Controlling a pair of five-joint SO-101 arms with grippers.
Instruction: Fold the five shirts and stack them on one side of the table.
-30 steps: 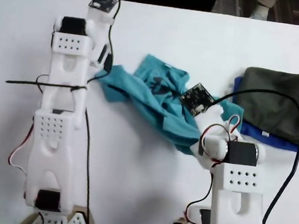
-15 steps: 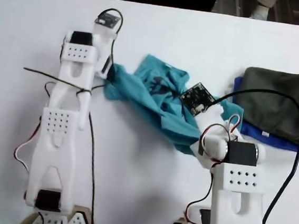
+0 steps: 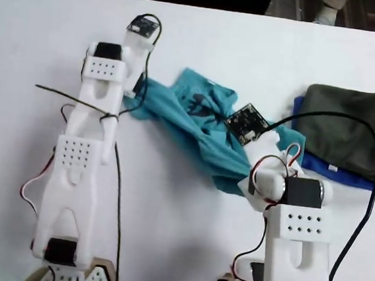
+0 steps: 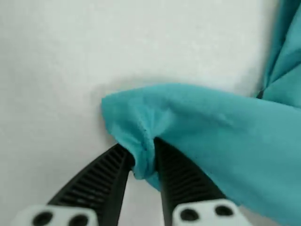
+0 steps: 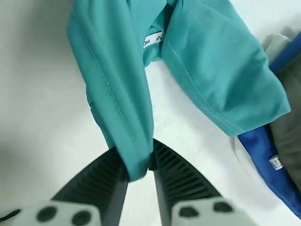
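shirt in hand: teal shirt point(image 3: 201, 132), crumpled and unfolded, mid-table between the two arms, lying on the white table point(image 3: 178, 236)
nearest neighbour: one end of it sits just beside the folded stack on the right arm's side
handling: judged light, thin and limp; it bunches and sags, has no stiffness and is not fragile, and drapes from any pinch point
slip: probably low against the ribbed jaws, though a thin pinch could pull out under tension
where to hold: opposite edges or corners, so it can be drawn flat before folding; both current holds are on edge folds
left gripper point(image 4: 143, 162): jaws clamped on a bunched edge of the teal shirt, at the end away from the stack
right gripper point(image 5: 140, 165): jaws squeezed on a hanging stitched fold of the same shirt; possibly a sleeve or a hem, hard to tell
stack: dark olive shirt point(image 3: 351, 133) folded on top of a blue shirt point(image 3: 334, 169), blue edge showing underneath
progress: judged early-to-middle; two shirts stacked, the teal one not yet flat
risk: the middle is tangled and may stay twisted when spread
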